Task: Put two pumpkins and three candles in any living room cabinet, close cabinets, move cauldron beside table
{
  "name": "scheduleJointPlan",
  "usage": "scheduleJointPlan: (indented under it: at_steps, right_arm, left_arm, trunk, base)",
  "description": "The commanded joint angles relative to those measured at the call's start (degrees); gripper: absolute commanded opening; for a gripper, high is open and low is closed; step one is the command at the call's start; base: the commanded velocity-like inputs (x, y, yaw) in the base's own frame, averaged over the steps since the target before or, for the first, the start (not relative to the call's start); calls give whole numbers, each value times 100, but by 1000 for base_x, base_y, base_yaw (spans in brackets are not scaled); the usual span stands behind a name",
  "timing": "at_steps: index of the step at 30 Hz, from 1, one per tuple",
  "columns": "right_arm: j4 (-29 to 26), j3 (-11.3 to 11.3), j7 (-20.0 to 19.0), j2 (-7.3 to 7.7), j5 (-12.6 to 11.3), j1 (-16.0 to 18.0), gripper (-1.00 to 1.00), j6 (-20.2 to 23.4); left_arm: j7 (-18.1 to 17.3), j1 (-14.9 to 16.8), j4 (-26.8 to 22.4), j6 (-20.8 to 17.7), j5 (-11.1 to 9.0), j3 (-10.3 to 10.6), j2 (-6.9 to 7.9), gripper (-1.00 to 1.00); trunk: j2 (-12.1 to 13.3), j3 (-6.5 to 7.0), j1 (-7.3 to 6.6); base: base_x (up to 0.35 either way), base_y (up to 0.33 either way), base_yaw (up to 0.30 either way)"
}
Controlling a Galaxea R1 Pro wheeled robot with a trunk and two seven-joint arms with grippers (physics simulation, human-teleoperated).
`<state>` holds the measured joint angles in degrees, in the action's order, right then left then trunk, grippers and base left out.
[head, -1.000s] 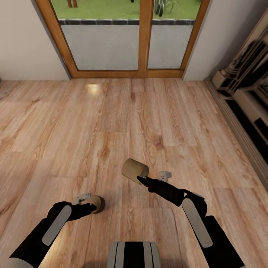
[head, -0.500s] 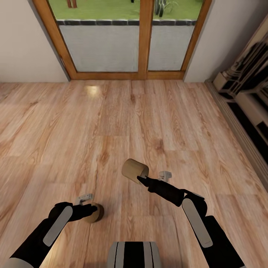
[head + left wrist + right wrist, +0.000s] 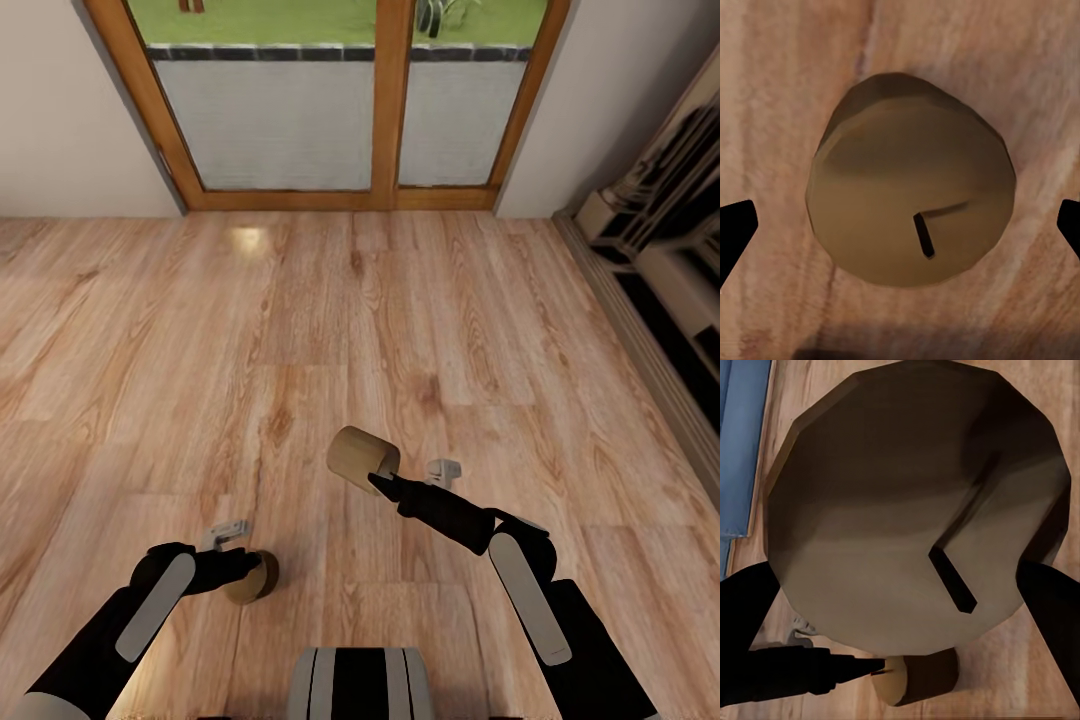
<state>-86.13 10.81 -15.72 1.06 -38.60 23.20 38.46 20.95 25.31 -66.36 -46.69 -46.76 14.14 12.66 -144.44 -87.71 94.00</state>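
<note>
- The right gripper (image 3: 372, 478) holds one candle (image 3: 362, 459) up off the floor (image 3: 300, 330), fingers closed on its round sides; the right wrist view shows the candle's (image 3: 919, 506) wick end facing the camera, dark fingers (image 3: 1050, 585) pressed at either side.
- A second candle (image 3: 254, 578) stands on the floor at near left, just at the tip of the left gripper (image 3: 240, 565).
- In the left wrist view this candle (image 3: 911, 180) sits between two black fingers (image 3: 735, 232) that are spread wide and clear of it, so the left fingers are open and grip nothing.
- The candles look stiff, light and smooth (probably a bit slippery); taking hold across the middle of the round side seems the sound grip, since a pinch near an end could tip or squirt the candle out.
- Being short and stubby, the floor candle could roll if knocked over.
- A dark shelving unit (image 3: 660, 250) runs along the right wall; glass doors (image 3: 330, 110) stand at the far side.
- Both candles are far from stored.
</note>
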Motion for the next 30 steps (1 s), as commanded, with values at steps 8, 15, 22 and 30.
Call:
scheduleJointPlan:
  at_steps: [8,15,22,30]
  right_arm:
    - [0,55,-1,0,-8,0,-100,-3]
    - [0,203,7,-4,10,0,-100,-7]
    - [0,210,8,-3,11,0,-100,-7]
    - [0,217,8,-7,11,0,-100,-7]
  left_arm:
    - [-2,0,0,2,0,1,0,100]
    - [0,0,0,2,0,9,0,100]
    - [-3,0,0,2,0,15,-12,100]
    - [-6,0,0,2,16,18,-59,100]
  trunk:
    - [-8,-134,15]
    - [-11,-178,20]
    - [-11,-178,20]
    - [-11,-178,20]
  base:
    - [0,0,0]
    - [0,0,0]
    - [0,0,0]
    - [0,-17,0]
